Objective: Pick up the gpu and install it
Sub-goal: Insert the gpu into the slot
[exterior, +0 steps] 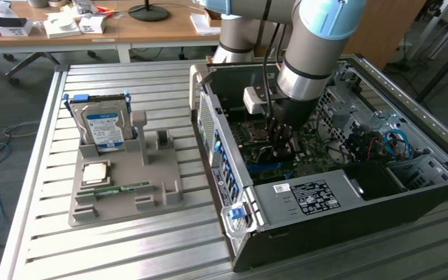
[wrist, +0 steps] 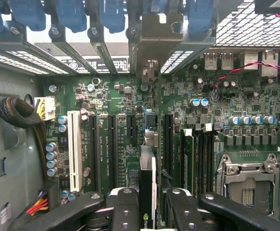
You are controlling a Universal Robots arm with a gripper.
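The gpu [wrist: 148,166] shows edge-on in the wrist view, standing upright over the green motherboard [wrist: 115,96]. Its pale metal bracket [wrist: 154,33] reaches the row of rear slot openings. My gripper [wrist: 148,204] is shut on the card's upper edge, with one black finger [wrist: 125,209] on each side of it. The card stands in line with the long black expansion slots [wrist: 112,144]; whether it is seated in one I cannot tell. In the exterior view my gripper [exterior: 282,140] reaches down inside the open computer case [exterior: 340,221], low over the motherboard.
A white slot [wrist: 73,149], memory sticks [wrist: 190,159] and the empty CPU socket [wrist: 248,185] flank the card. On the slatted table [exterior: 115,245] a grey holder [exterior: 165,195] carries a hard drive [exterior: 103,125], a CPU [exterior: 95,172] and a memory stick [exterior: 119,189].
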